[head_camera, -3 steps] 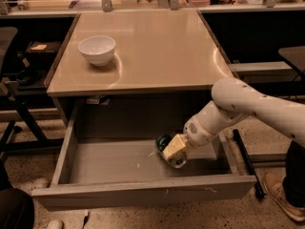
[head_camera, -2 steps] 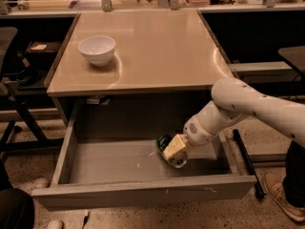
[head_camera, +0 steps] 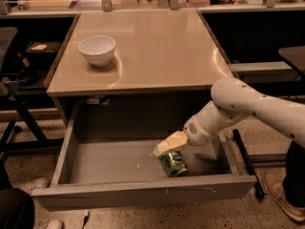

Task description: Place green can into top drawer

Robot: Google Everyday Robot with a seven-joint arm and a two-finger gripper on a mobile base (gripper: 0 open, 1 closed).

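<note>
The gripper [head_camera: 167,148] hangs inside the top drawer [head_camera: 114,163], with the green can [head_camera: 174,163] just beneath it; it is open and does not grasp the can.

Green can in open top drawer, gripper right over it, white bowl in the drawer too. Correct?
No: the white bowl sits on the table, not in the top drawer, per the camera view. The green can is in that open drawer, gripper right over it.
</note>
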